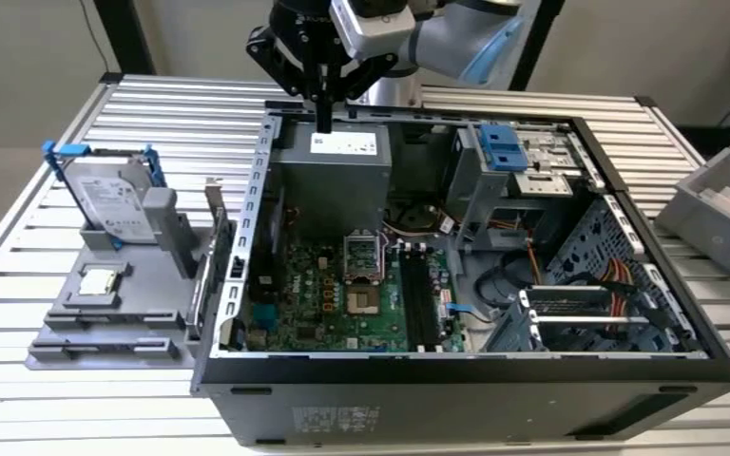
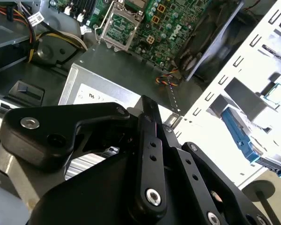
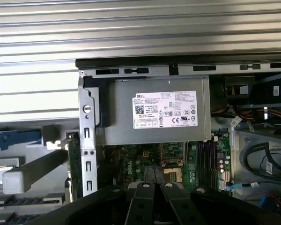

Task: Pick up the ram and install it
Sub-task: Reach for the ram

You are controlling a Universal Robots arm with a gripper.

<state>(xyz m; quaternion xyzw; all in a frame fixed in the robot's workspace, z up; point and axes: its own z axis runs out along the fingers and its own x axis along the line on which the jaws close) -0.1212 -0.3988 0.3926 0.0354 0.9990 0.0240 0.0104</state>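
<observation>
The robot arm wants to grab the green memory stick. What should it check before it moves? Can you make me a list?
1. Is the gripper open for grabbing: not ok. It is shut and holds nothing.
2. Is it above the ram: not ok. It hangs over the power supply.
3. Is the ram ready to grab: ok. It sits in a low holder at the front of the grey fixture, with nothing over it.
4. Are the memory slots free: ok. They look empty.
5. Are the slot latches open: cannot tell.
</observation>
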